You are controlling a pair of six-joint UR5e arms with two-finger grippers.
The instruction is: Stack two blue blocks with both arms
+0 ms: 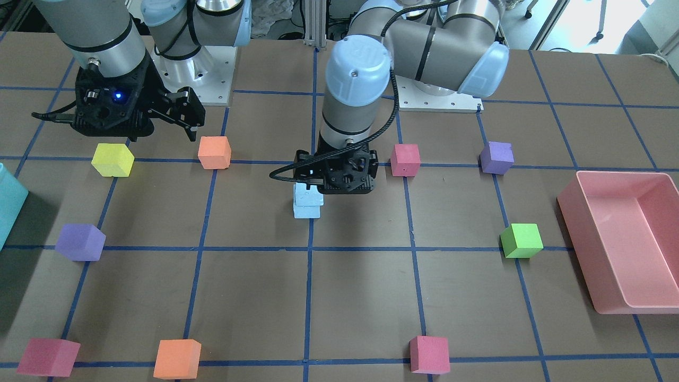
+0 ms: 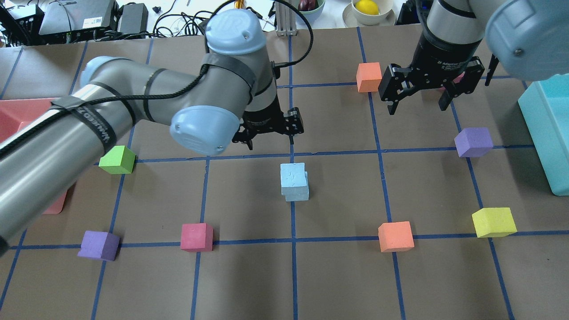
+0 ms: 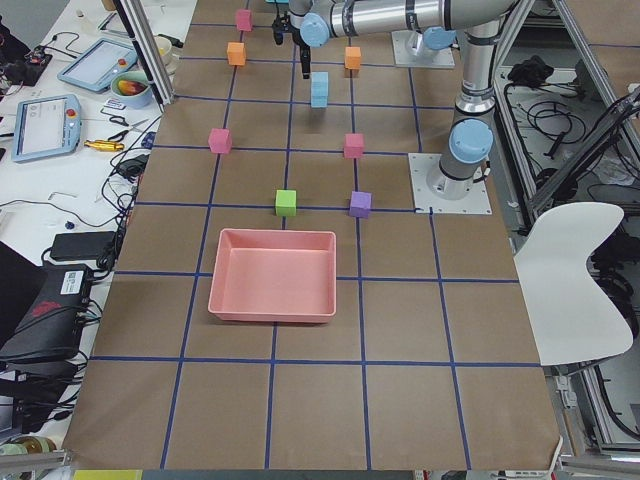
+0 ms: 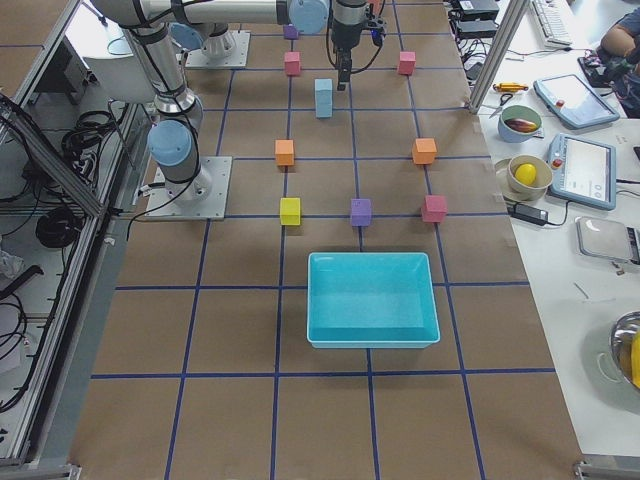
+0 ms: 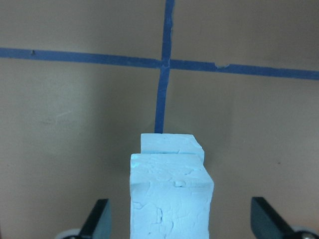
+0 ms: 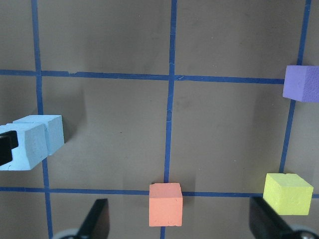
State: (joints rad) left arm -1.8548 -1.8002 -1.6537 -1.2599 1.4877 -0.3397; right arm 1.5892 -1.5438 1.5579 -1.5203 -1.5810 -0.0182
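Observation:
The two blue blocks stand stacked mid-table on a blue tape line, the top block (image 1: pixel 307 193) sitting slightly askew on the bottom block (image 1: pixel 306 211). The stack also shows in the overhead view (image 2: pixel 294 182). My left gripper (image 1: pixel 339 178) hovers just above the stack, open. In the left wrist view the top block (image 5: pixel 169 199) sits between its spread fingers (image 5: pixel 97 219) with gaps on both sides. My right gripper (image 2: pixel 420 104) is open and empty, raised off to the side by an orange cube (image 2: pixel 369 76).
Coloured cubes ring the stack: yellow (image 1: pixel 112 159), orange (image 1: pixel 214 152), red (image 1: pixel 405 159), purple (image 1: pixel 496 157), green (image 1: pixel 522 240), purple (image 1: pixel 80 242). Several more line the front edge. A pink bin (image 1: pixel 575 212) and a teal bin (image 1: pixel 10 207) stand at the table's ends.

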